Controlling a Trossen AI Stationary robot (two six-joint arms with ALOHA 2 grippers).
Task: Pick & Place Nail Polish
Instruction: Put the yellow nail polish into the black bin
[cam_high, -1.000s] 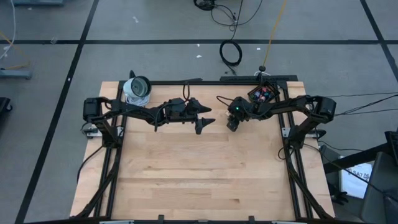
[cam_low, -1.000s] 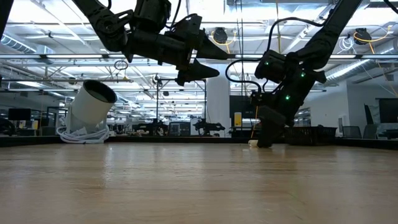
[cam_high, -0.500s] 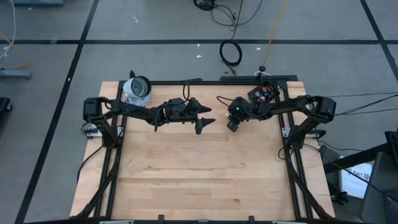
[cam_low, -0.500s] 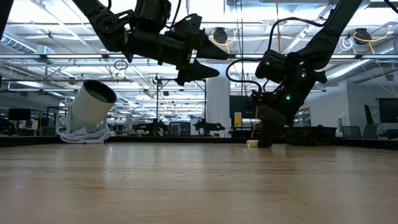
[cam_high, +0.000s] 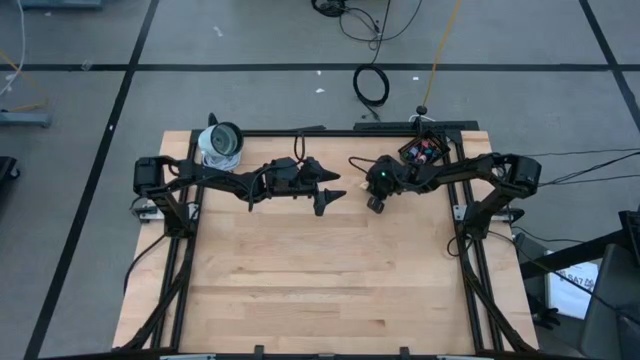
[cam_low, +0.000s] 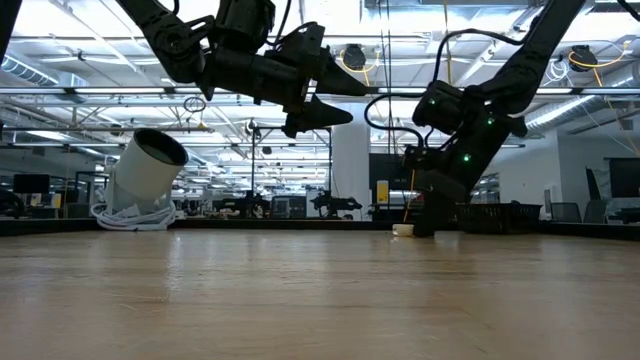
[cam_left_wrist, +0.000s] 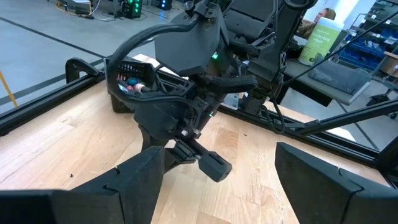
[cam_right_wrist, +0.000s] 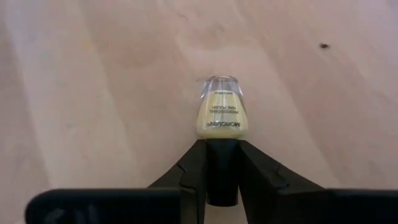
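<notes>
Moved: right gripper (cam_right_wrist: 222, 163), fingers now clamped on cap of pale yellow bottle (cam_right_wrist: 222, 112) lying on table (cam_high: 330, 270), ready for lifting. Left gripper (cam_high: 328, 190): parted, empty, raised clear nearby.

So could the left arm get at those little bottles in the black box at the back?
Probably not directly. The right gripper, shut on a pale yellow nail polish bottle, and its arm lie between the open left gripper and the black box.
</notes>
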